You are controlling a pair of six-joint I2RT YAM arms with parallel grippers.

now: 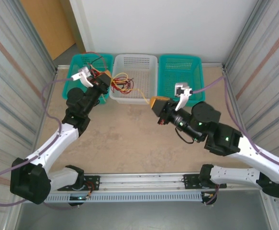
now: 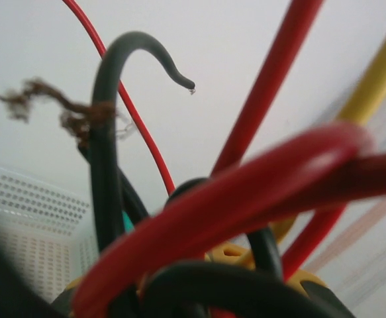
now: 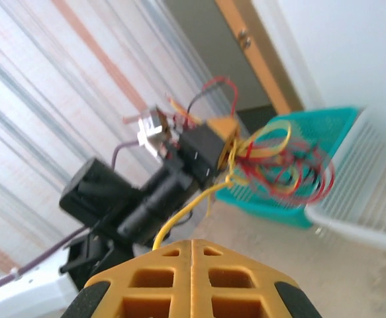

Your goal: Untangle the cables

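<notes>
A tangle of red, black and yellow cables [image 1: 121, 84] hangs over the left side of the white basket [image 1: 148, 72]. My left gripper [image 1: 106, 82] is shut on the bundle from the left. In the left wrist view, thick red loops [image 2: 245, 205] and black strands [image 2: 103, 165] cross close in front of the yellow fingertips [image 2: 236, 254]. A single yellow cable [image 1: 143, 94] stretches from the tangle to my right gripper [image 1: 153, 102], whose yellow fingers are pressed together on it. In the right wrist view that cable [image 3: 193, 202] runs from the closed gripper [image 3: 191, 244] up to the tangle [image 3: 279, 162] at the left gripper [image 3: 222, 136].
Teal baskets flank the white one, one on the left [image 1: 81, 62] and one on the right [image 1: 182, 72], all along the far wall. Striped curtains close both sides. Bare tan tabletop [image 1: 129, 139] lies between the arms and the near rail.
</notes>
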